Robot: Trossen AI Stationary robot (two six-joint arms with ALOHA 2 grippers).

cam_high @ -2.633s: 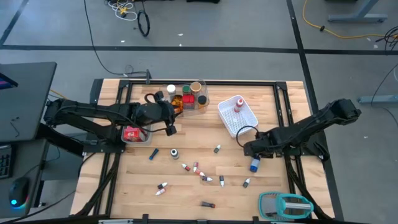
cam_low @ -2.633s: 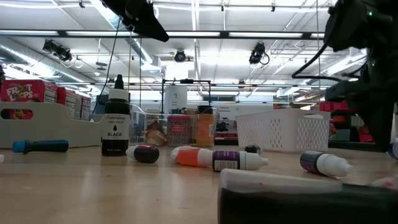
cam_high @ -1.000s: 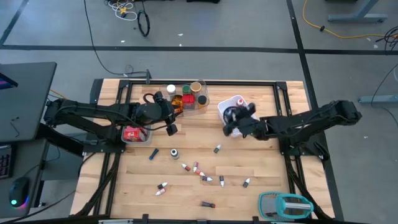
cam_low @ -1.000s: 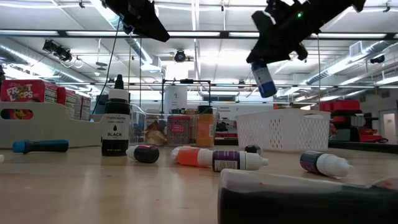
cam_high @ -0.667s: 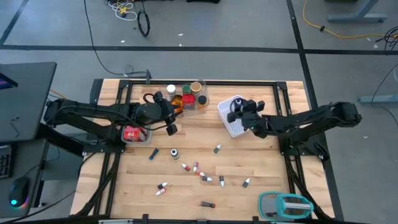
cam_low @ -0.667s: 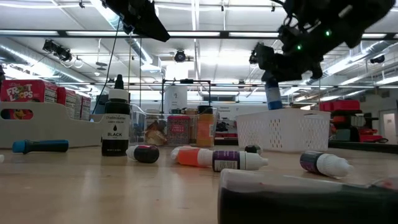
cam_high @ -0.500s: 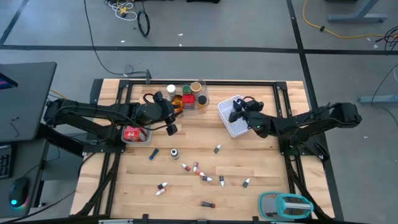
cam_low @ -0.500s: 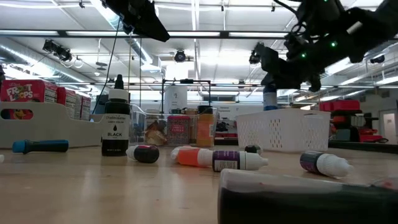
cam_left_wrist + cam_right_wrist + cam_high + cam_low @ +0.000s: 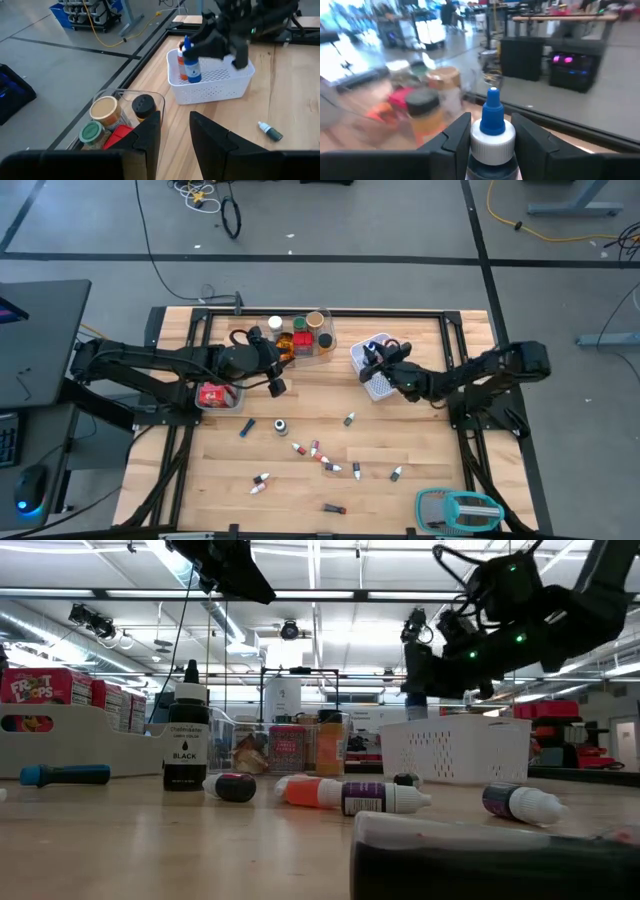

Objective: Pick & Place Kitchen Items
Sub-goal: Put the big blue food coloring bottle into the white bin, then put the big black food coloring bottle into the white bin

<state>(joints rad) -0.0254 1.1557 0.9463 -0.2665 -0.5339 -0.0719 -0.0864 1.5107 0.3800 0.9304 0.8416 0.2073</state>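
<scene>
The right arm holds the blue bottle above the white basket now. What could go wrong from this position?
1. The blue bottle in the right gripper hangs close beside the red-capped bottle already in the white basket; lowering it may knock that one over.
2. It sits near the basket's edge on the jar side, so an early release could drop it on the rim or outside.
3. Tall and narrow, it may topple on the basket's floor.
</scene>
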